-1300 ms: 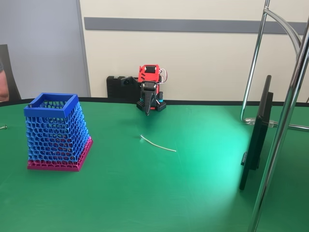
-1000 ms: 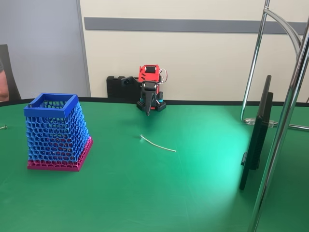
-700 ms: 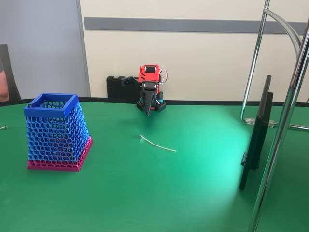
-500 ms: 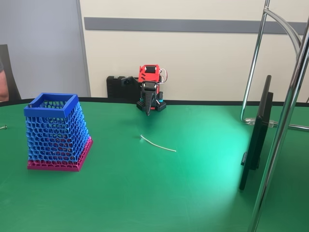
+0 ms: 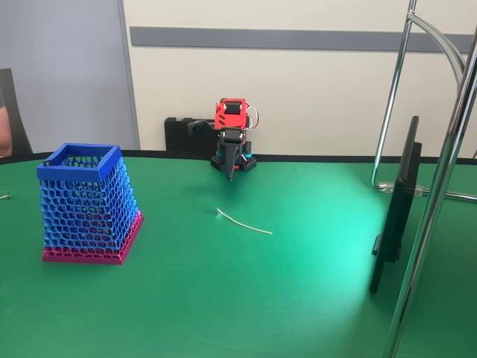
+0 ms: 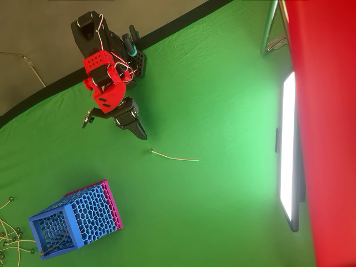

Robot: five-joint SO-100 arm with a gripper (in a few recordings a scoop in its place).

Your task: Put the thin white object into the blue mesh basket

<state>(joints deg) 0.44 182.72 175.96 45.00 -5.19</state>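
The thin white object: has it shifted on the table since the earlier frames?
No. The thin white object lies at the same spot, right of the blue mesh basket.

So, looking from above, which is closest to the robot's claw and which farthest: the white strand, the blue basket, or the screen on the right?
In the overhead view, from the gripper:
1. White strand: just below and right of the tip, lying on the green table.
2. Blue basket: lower left.
3. Screen: far right edge.
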